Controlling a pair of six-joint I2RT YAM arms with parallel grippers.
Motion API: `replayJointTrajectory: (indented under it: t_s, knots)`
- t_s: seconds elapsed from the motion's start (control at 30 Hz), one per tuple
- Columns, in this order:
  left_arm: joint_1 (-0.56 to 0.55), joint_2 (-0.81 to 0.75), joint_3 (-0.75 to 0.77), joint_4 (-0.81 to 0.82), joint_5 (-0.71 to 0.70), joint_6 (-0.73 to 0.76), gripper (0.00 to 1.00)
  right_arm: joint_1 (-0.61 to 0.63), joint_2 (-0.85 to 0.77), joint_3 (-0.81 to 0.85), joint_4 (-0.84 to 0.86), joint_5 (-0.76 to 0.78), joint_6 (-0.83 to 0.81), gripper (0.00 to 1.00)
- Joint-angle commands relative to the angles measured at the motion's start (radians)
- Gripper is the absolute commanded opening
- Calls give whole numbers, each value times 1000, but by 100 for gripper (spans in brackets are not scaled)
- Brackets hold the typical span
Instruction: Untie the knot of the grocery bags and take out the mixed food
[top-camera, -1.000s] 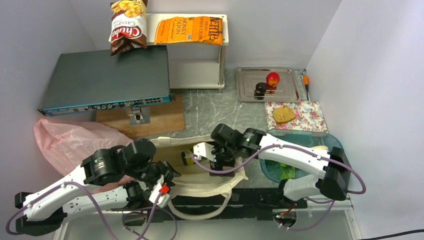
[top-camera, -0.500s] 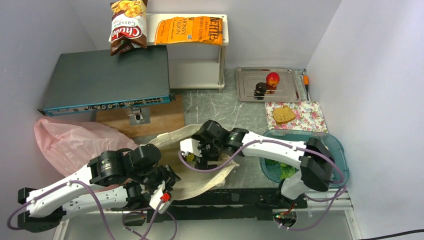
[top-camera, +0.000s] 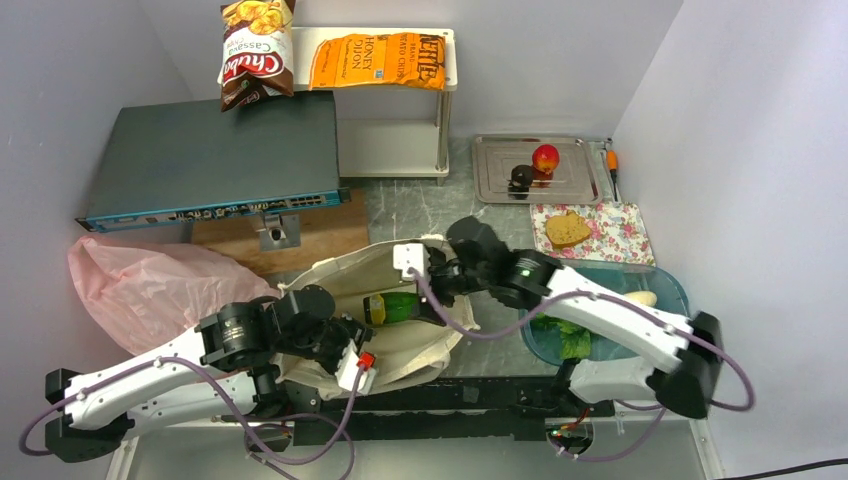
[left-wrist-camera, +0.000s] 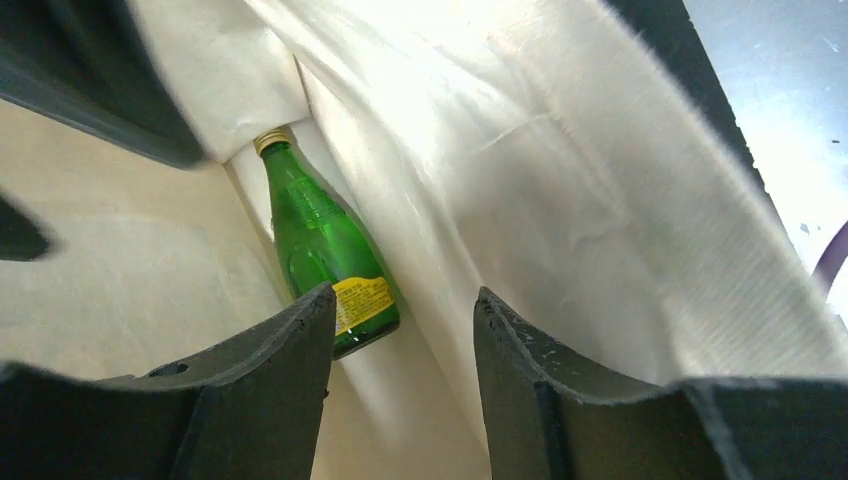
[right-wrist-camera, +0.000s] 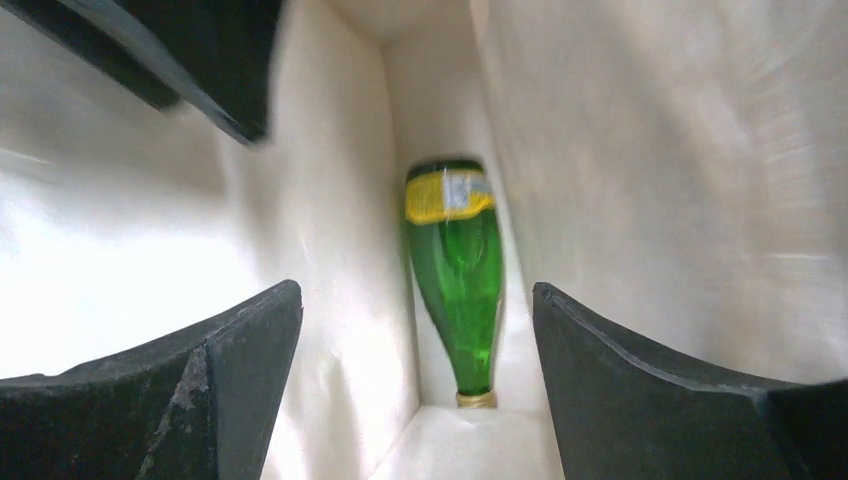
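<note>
The beige canvas tote (top-camera: 400, 345) stands upright in the middle with its mouth spread wide. A green bottle with a yellow label (top-camera: 396, 305) lies inside it, also seen in the left wrist view (left-wrist-camera: 322, 250) and the right wrist view (right-wrist-camera: 458, 265). My left gripper (top-camera: 345, 335) (left-wrist-camera: 403, 295) is at the tote's near left rim, open, with the label end just beyond its fingers. At the far rim my right gripper (top-camera: 430, 275) (right-wrist-camera: 417, 290) stands open wide, facing the bottle's cap. The pink plastic bag (top-camera: 150, 285) lies crumpled at the left; its knot cannot be made out.
A brown-red chip bag (top-camera: 257, 50) and an orange chip bag (top-camera: 385, 58) sit on the white shelf at the back. A red fruit (top-camera: 545, 157) is on the metal tray (top-camera: 495, 165). Bread (top-camera: 567, 228) lies on a floral napkin. The teal tub (top-camera: 668, 285) holds greens (top-camera: 572, 342) and a pale yellow oblong item (top-camera: 642, 297). A network switch (top-camera: 210, 160) stands at back left.
The tote's mouth has been spread open and the bottle now shows from above. My right gripper moved back and slightly to the left; my left moved right and its jaws widened.
</note>
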Motion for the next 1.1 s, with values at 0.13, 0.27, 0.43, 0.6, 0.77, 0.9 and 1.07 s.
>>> replayJointTrajectory:
  t_s: [0.13, 0.27, 0.43, 0.6, 0.77, 0.9, 1.07]
  knots:
    - [-3, 70, 60, 112, -106, -94, 62, 10, -210, 160, -62, -20, 71, 85]
    - [-4, 236, 135, 127, -200, -112, 69, 10, -263, 165, -118, 74, 118, 85]
    - [0, 381, 135, 173, -304, -117, 70, 8, -353, 121, -103, 200, 193, 85]
    - [73, 533, 184, 156, -321, -196, 74, -50, -380, 135, -119, 216, 235, 85]
    - [99, 677, 223, 163, -325, -227, 80, -70, -394, 129, -117, 204, 242, 86]
    - [114, 781, 236, 165, -301, -253, 81, -73, -397, 125, -112, 213, 238, 87]
    - [151, 921, 252, 149, -300, -265, 81, -75, -399, 123, -106, 209, 242, 88]
